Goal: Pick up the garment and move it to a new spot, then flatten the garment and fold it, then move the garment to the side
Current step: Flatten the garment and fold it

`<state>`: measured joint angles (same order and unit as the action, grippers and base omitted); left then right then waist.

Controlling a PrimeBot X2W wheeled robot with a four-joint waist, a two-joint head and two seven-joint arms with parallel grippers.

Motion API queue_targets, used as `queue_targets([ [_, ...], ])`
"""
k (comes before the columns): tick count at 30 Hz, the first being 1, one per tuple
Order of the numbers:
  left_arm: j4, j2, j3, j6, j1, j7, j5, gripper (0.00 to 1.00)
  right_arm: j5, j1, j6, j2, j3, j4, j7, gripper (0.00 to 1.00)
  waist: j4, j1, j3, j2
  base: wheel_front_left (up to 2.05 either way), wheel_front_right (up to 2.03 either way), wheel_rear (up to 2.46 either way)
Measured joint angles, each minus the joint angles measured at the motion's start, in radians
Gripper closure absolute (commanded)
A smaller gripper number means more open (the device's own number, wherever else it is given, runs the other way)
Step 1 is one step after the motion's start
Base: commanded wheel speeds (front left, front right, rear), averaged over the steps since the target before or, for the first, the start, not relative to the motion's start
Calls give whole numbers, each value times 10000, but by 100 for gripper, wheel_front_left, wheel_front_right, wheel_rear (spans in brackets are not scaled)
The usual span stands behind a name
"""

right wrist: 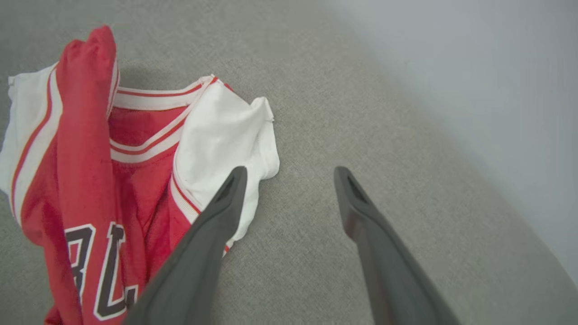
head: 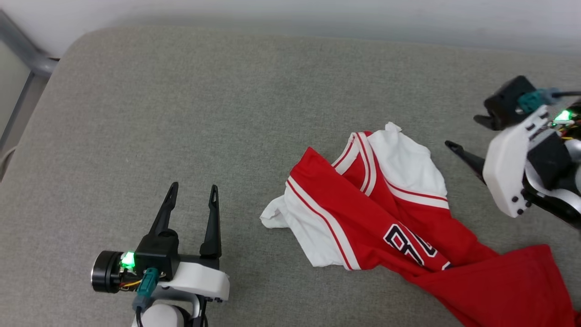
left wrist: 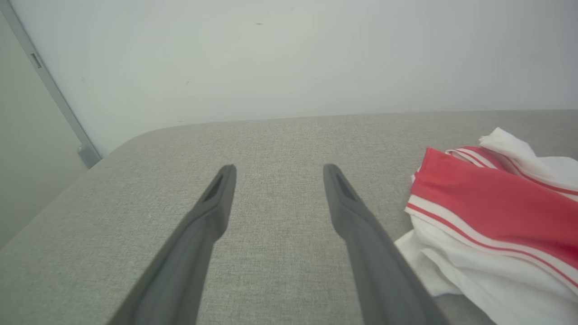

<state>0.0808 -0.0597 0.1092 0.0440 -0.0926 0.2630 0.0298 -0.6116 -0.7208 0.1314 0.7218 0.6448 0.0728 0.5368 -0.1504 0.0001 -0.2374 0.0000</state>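
The garment lies crumpled on the grey padded surface right of centre, red with white sleeves, striped trim and part of its black lettering showing. Its red lower part trails toward the bottom right corner. My left gripper stands open at the lower left, apart from the garment, which lies to its right. My right gripper hangs open at the right edge, just beyond the white sleeve. In the right wrist view the open right gripper hovers beside the garment, its left finger overlapping the sleeve's edge.
A pale wall runs along the far edge of the surface. A grey metal frame stands past the rounded back left corner. Bare grey fabric stretches across the left half and the back.
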Motion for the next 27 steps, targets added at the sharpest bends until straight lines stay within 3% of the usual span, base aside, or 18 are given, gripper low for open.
queue_targets([
  [6,-27,38,261,0,-316,0,13,0,-790,-1256,-2,-368,1634,1837,1258,0,-348,0,-432,0,0,0,0],
  [18,-2,77,537,178,-704,0,215,0,-1712,-1795,-12,-784,3354,4197,685,0,-995,0,-1119,0,0,0,0],
  [19,-2,77,516,188,-706,0,221,0,-1806,-1825,-25,-784,3465,4220,535,20,-984,0,-1126,0,0,0,0],
  [20,-4,77,491,219,-705,0,230,0,-1860,-1854,-25,-788,3582,4247,313,78,-950,0,-1119,0,0,0,0],
  [21,2,77,464,236,-705,0,245,0,-1891,-1881,-25,-790,3703,4257,79,100,-908,0,-1106,0,0,0,0],
  [27,67,84,391,211,-696,0,184,0,-2339,-2025,0,-918,3825,4263,-1682,100,-599,0,-823,0,0,0,0],
])
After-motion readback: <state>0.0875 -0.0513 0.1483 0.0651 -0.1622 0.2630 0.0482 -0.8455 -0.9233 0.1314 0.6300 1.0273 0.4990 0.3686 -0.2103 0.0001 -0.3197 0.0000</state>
